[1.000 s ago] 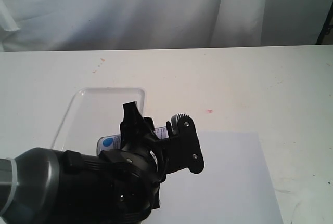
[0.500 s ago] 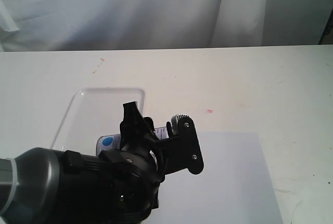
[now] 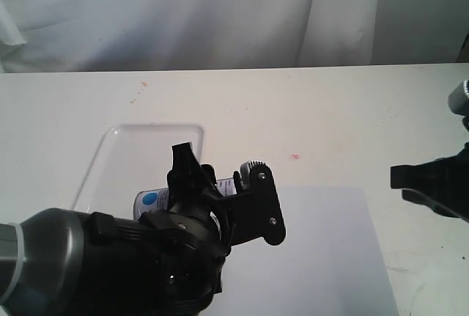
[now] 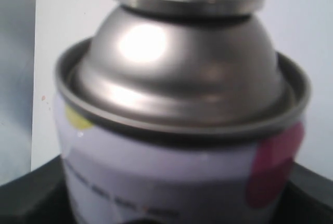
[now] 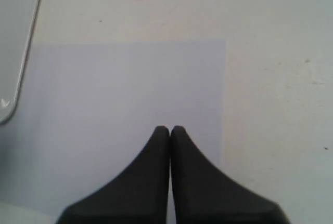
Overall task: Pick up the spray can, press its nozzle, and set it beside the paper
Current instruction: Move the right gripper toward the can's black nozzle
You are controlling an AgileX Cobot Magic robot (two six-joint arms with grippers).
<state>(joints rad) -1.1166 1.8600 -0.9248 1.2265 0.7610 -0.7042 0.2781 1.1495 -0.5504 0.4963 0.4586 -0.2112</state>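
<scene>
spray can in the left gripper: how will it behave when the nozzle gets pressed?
Likely stiff: the spray can has a metal shoulder and rolled rim, so denting seems unlikely. Its glossy round wall may slip or twist in the left gripper under a press. On its side it would probably roll.

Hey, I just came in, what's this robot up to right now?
The left gripper is clamped on the spray can, close to the clear tray and the edge of the paper. The right gripper is shut and empty, off to the right side. Whether the can is clear of the table cannot be told.
</scene>
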